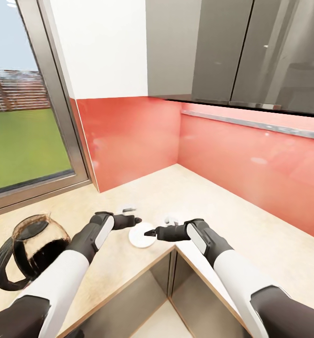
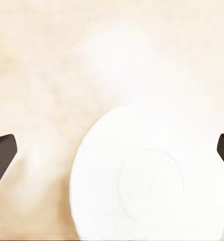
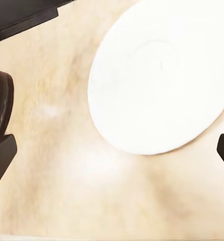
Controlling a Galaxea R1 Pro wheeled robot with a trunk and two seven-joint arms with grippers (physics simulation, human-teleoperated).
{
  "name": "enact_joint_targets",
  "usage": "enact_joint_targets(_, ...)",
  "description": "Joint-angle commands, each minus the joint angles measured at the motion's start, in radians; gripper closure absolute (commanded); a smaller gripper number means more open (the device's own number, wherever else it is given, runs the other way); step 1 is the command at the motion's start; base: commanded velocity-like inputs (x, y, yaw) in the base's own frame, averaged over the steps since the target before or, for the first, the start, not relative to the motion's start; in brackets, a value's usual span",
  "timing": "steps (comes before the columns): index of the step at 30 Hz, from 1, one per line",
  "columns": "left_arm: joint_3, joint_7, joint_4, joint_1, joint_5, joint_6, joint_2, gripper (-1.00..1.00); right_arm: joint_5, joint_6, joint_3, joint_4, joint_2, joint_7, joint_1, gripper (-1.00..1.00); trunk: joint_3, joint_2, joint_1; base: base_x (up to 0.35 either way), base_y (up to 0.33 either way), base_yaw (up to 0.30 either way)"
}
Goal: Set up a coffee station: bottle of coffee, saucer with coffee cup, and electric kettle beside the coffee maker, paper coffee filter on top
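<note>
Both arms are seen low in the frame; left pincer (image 1: 137,219) and right pincer (image 1: 148,232) are spread over the saucer (image 1: 140,236), centre, on the surface (image 1: 250,225). Electric kettle (image 1: 32,249) is seen lower left.
</note>
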Motion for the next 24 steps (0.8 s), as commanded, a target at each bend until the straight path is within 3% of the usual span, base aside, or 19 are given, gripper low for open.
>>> enact_joint_targets(1,0.001,-0.004,0.000,0.001,-0.003,0.005,0.001,-1.00,-0.001,0.003,0.002,0.000,0.000,0.001,0.001,-1.00,-0.002,-0.002,0.001,0.000,0.000,0.000)
enact_joint_targets(3,0.004,-0.005,0.012,0.003,-0.002,0.007,0.003,-1.00,-0.001,0.003,0.002,0.000,0.000,0.001,0.005,-1.00,-0.002,-0.002,0.001,0.000,0.000,0.000)
enact_joint_targets(5,0.049,-0.047,0.088,0.004,0.033,0.006,0.006,-1.00,-0.001,0.002,0.002,-0.001,-0.001,0.001,0.014,-1.00,-0.002,-0.002,0.001,0.000,0.000,0.000)
enact_joint_targets(8,0.076,-0.117,0.142,0.003,0.053,0.004,0.024,-1.00,-0.001,0.002,0.002,-0.002,-0.001,0.002,0.023,-1.00,-0.002,-0.002,0.001,0.000,0.000,0.000)
enact_joint_targets(12,0.084,-0.166,0.158,0.003,0.059,0.004,0.049,-1.00,0.000,0.002,0.003,-0.001,-0.001,0.029,0.029,-1.00,-0.002,-0.002,0.001,0.000,0.000,0.000)
enact_joint_targets(16,0.086,-0.183,0.161,0.003,0.062,0.004,0.072,-1.00,0.004,0.002,0.020,-0.001,-0.004,0.121,0.038,-1.00,-0.002,-0.002,0.001,0.000,0.000,0.000)
enact_joint_targets(19,0.087,-0.186,0.160,0.003,0.061,0.002,0.077,-1.00,0.006,0.001,0.054,0.000,-0.005,0.141,0.041,-1.00,-0.002,-0.002,0.001,0.000,0.000,0.000)
enact_joint_targets(24,0.088,-0.186,0.151,0.003,0.060,0.001,0.081,-1.00,0.008,0.000,0.068,0.000,-0.006,0.146,0.041,-1.00,-0.002,-0.002,0.001,0.000,0.000,0.000)
